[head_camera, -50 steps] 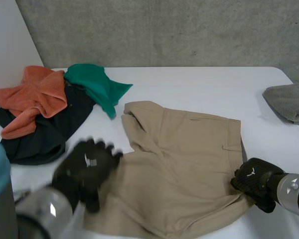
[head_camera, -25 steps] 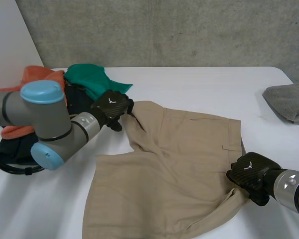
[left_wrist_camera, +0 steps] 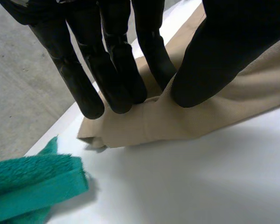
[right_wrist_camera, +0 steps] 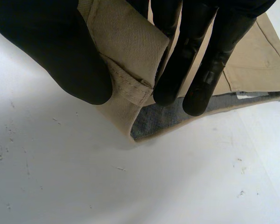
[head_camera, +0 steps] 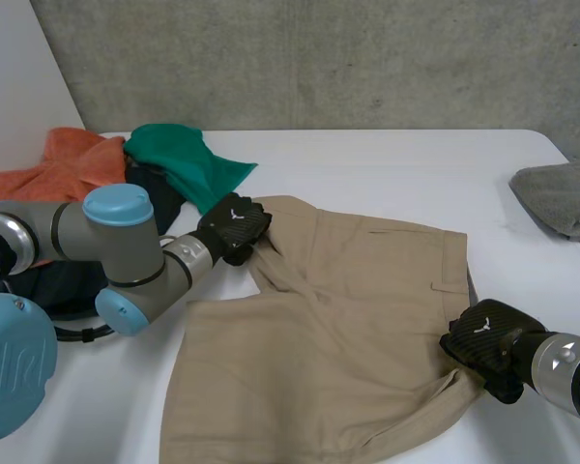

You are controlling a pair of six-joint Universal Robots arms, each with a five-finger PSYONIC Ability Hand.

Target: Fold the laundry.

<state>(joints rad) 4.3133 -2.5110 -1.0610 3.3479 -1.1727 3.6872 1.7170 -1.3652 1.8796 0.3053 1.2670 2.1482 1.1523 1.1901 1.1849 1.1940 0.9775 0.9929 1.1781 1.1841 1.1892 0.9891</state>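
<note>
Pinching, left hand [head_camera: 234, 225]: thumb and fingers clamp the far left corner of the khaki shorts [head_camera: 348, 319], near the green towel [head_camera: 188, 164].
Right hand [head_camera: 485, 346]: clenched on the near end of the waistband [head_camera: 454, 275], toward the near right corner of the table [head_camera: 387, 159].
Shorts: flat, mid-table toward the front edge, waist right, legs left.
Key relation: hands sit at diagonally opposite corners (each nearest its own), so I'd guess the fold runs across that line.

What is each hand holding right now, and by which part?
Both hold the beige fabric shorts: the left hand pinches the corner nearest the green towel, the right hand pinches the waistband edge.
</note>
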